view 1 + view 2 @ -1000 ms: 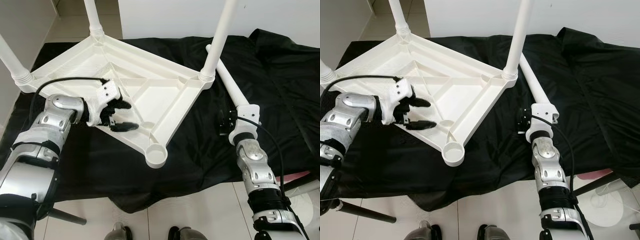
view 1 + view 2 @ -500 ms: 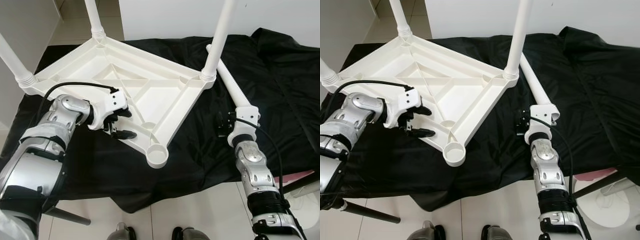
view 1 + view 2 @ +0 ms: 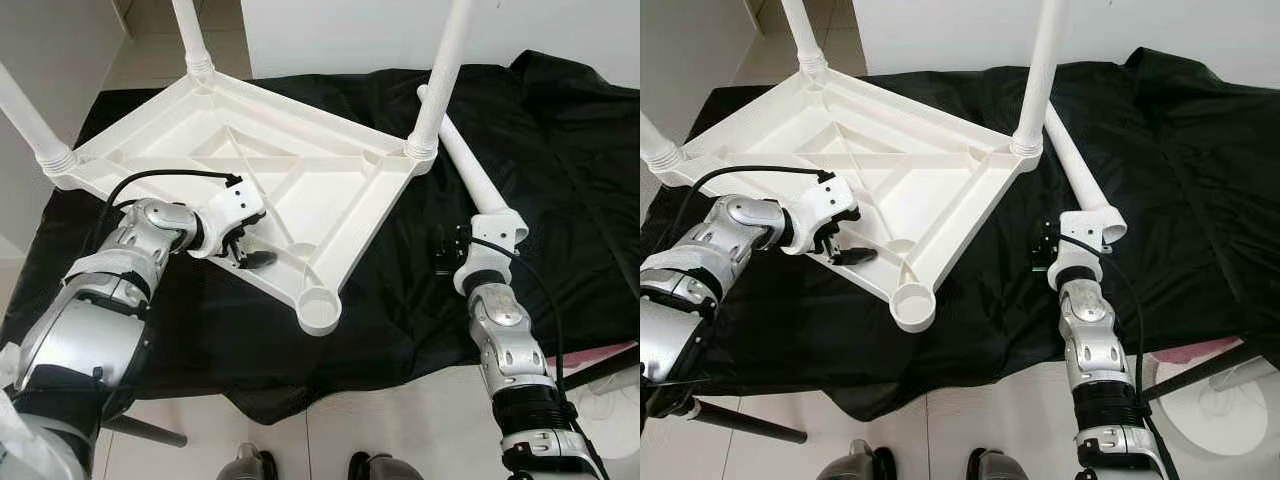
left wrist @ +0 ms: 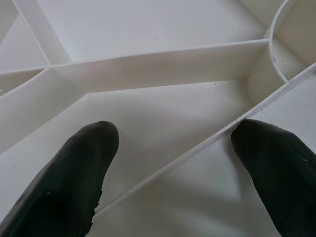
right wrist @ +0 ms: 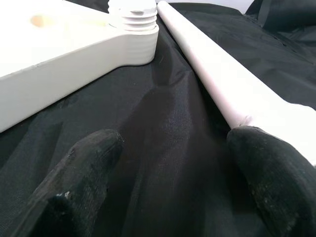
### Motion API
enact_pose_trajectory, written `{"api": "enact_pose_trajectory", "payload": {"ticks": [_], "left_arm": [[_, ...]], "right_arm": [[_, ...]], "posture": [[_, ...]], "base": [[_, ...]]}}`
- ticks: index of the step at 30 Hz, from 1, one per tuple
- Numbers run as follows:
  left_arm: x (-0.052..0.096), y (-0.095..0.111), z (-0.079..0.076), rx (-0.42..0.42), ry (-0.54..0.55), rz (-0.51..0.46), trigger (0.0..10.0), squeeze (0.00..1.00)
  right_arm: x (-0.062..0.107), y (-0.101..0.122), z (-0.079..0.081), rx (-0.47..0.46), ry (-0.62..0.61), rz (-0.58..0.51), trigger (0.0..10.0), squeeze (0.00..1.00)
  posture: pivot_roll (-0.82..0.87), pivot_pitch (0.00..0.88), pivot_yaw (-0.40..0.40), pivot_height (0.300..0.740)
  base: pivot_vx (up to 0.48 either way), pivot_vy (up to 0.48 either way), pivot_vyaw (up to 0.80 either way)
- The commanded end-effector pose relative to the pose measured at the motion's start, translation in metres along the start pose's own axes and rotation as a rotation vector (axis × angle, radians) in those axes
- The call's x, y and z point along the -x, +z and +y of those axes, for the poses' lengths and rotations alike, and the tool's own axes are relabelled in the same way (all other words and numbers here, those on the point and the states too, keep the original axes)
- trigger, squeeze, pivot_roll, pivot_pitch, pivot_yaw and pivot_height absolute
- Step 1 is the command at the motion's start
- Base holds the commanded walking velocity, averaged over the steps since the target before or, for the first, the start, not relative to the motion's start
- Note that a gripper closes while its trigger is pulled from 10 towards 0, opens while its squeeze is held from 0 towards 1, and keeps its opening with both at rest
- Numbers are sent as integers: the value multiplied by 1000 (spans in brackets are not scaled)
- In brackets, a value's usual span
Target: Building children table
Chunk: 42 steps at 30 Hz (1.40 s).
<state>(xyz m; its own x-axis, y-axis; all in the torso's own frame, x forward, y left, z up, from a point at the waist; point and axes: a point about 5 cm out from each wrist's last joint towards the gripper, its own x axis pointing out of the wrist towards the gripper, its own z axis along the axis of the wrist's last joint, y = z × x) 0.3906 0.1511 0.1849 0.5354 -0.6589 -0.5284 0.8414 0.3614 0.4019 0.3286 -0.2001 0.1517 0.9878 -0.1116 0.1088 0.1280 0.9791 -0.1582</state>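
Tabletop (image 3: pixel 250 170), white smooth plastic, is lying upside down on a wrinkly black cloth (image 3: pixel 560 160), so all the ribbing underneath is showing, a grid of thin raised walls with triangular pockets. Three round legs are standing up out of ridged corner sockets, like the one at the right corner (image 3: pixel 440 70), and the near corner is sitting with an open round socket (image 3: pixel 318 309). A fourth leg (image 3: pixel 462 160), a long plain tube, is lying loose on the cloth just beside the tabletop. Left hand (image 3: pixel 243 247) is reaching in over the near edge, fingers spread apart either side of a thin rib, gripping nothing. Right hand (image 5: pixel 173 163) is hovering low over the cloth, wide open, one finger (image 5: pixel 274 173) right up against the loose leg's end.
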Motion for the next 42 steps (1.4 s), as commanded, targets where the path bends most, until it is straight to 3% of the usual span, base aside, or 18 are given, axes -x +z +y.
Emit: {"api": "enact_pose_trajectory", "payload": {"ticks": [1,7,8,10,11,13,14,15,35,42], "left_arm": [[-4,-5,1,17,81,29,10000,0],[-5,-8,-3,-10,60,46,10000,0],[-6,-10,-5,-29,43,57,5725,0],[-6,-13,-10,-55,-21,61,3922,0],[-6,-13,-10,-55,-21,61,3922,0],[-5,-16,-16,-70,-100,59,1922,0],[-5,-16,-16,-70,-100,59,1922,0],[-5,-17,-18,-72,-131,62,0,0],[-11,-22,-29,-89,-197,77,0,0],[-12,-15,-34,-107,-253,11,0,0]], "right_arm": [[4,-5,-2,7,-9,25,10000,0],[3,-5,-3,10,-11,29,10000,0],[3,-6,-3,10,-11,30,10000,0],[3,-6,-3,11,-9,34,10000,0],[3,-6,-3,11,-9,34,10000,0],[3,-7,-2,9,-8,37,10000,0],[3,-7,-2,9,-8,37,10000,0],[3,-7,-2,7,-9,38,10000,0],[2,-8,-1,2,-17,42,10000,0],[-2,-6,5,-5,-5,37,10000,0]], "posture": [[-123,166,64,740],[-122,170,62,740],[-120,171,62,740],[-119,171,64,740],[-119,171,64,740],[-116,171,65,740],[-116,171,65,740],[-116,171,67,740],[-112,165,73,740],[-91,153,63,740]], "base": [[0,0,0],[0,0,0],[0,0,0],[0,0,0],[0,0,0],[0,0,0],[0,0,0],[0,0,0],[0,0,0],[0,0,0]]}}
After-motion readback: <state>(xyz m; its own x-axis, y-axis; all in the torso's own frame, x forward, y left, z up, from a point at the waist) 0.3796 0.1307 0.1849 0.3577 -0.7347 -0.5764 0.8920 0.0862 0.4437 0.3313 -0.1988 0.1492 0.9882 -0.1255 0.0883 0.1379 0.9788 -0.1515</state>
